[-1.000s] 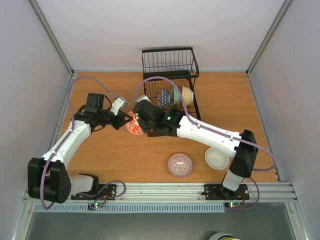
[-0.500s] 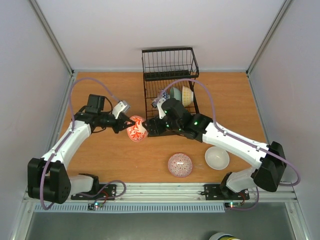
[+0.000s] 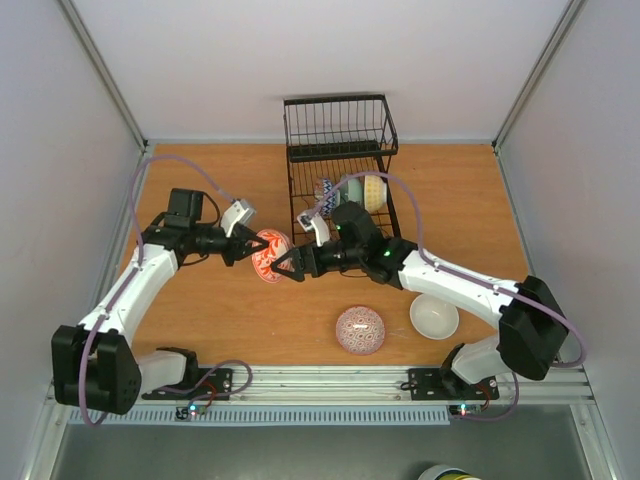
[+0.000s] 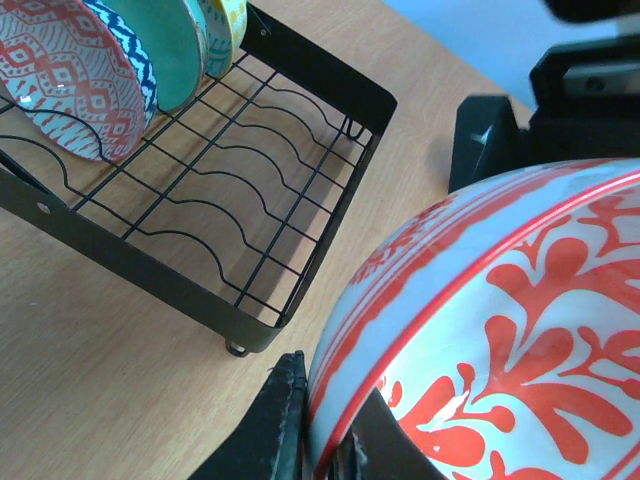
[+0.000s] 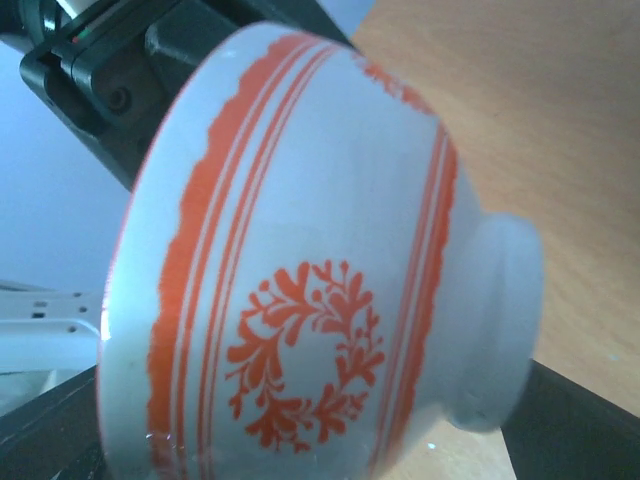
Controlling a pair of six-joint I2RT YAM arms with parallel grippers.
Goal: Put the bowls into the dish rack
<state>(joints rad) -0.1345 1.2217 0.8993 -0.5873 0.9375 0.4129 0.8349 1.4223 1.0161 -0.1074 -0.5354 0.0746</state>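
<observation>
Bowls counted: six. Dish racks: one. Arms: two.

The dish rack, black wire, stands at the far middle of the bench, with its upright basket section at the far end. Three bowls stand on edge in the tines, packed side by side at the far part of the tined section. They are a red diamond-patterned bowl with a blue rim on the left, a pale green bowl in the middle, and a yellow-centred bowl on the right. The near rows of tines hold nothing.

Two bowls rest on the bench near the arm bases. A red-patterned bowl sits upright. A plain white bowl sits upright just to its right, and the two are apart.

The sixth, a white bowl with red floral bands, is outside the rack, just left of the rack's near corner. It is turned on edge. The left pincer is pressed together on its rim, one finger on each face of the wall.

The right pincer is spread wide, and its dark fingers stand either side of the same bowl's outer wall and foot. Whether they touch the bowl cannot be told.
</observation>
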